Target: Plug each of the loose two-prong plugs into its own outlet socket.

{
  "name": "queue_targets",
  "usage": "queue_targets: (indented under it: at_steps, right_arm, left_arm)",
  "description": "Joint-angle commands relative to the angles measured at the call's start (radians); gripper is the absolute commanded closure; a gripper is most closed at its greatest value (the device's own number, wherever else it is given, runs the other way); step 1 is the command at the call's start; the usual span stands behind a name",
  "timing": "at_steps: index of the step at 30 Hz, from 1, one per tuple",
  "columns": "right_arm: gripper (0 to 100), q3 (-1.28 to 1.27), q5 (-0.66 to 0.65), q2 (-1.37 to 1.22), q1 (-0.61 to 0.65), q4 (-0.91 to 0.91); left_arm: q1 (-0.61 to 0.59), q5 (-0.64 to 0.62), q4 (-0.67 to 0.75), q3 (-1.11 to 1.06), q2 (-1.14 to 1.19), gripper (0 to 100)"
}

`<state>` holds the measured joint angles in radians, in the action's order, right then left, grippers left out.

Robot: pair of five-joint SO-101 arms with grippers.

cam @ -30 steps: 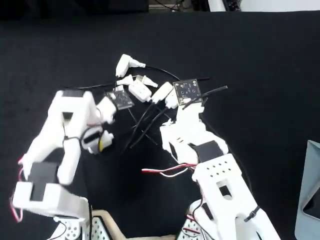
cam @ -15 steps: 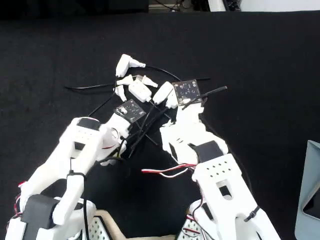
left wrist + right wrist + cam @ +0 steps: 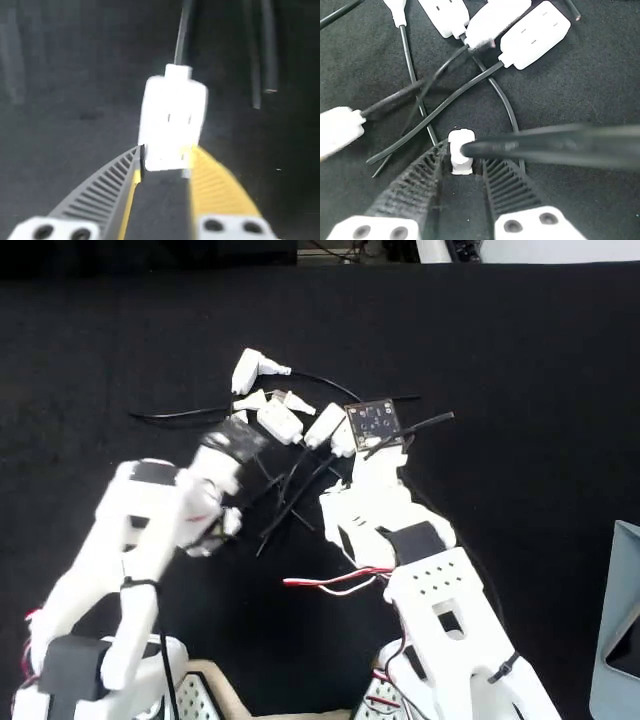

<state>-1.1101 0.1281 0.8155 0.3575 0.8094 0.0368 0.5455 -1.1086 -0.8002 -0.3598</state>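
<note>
Your left end effector point(image 3: 162, 162) is closing on a white socket point(image 3: 172, 117) at the end away from its cord point(image 3: 182, 30), slots showing. Your right end effector point(image 3: 462, 155) is clamped on a two-prong plug point(image 3: 460, 140), low over the bench point(image 3: 520, 360) beside the loose sockets point(image 3: 535, 32). Bring them together slowly, square prongs to slots first, and push straight, not at an angle.

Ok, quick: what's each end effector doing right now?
Left end effector: closing on a socket.
Right end effector: closed on a plug.
</note>
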Motion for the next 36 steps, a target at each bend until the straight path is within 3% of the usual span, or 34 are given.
queue_targets:
  at_steps: [1, 4, 12, 15, 22, 30, 36]
  right_arm:
    - [98.6, 0.030, 0.009, 0.007, 0.055, 0.025]
    - [98.6, 0.071, 0.011, 0.007, 0.133, 0.094]
    - [98.6, 0.183, 0.081, -0.002, 0.311, 0.130]
    - [98.6, 0.180, 0.086, -0.004, 0.359, 0.055]
    - [98.6, 0.203, 0.109, -0.165, 0.443, -0.120]
    - [98.6, 0.294, 0.107, -0.354, 0.433, -0.127]
    - [98.6, 0.228, 0.104, -0.245, 0.241, -0.126]
  left_arm:
    - [-0.145, -0.026, -0.058, 0.082, -0.120, 95]
    - [-0.220, -0.117, -0.054, 0.031, -0.241, 97]
    - [-0.254, -0.127, -0.049, -0.177, -0.603, 97]
    - [-0.272, -0.129, -0.018, -0.248, -0.674, 97]
    - [-0.452, -0.216, 0.087, -0.355, -0.718, 97]
    - [-0.415, -0.235, 0.262, -0.456, -0.712, 97]
    - [-0.332, -0.196, 0.284, -0.483, -0.710, 97]
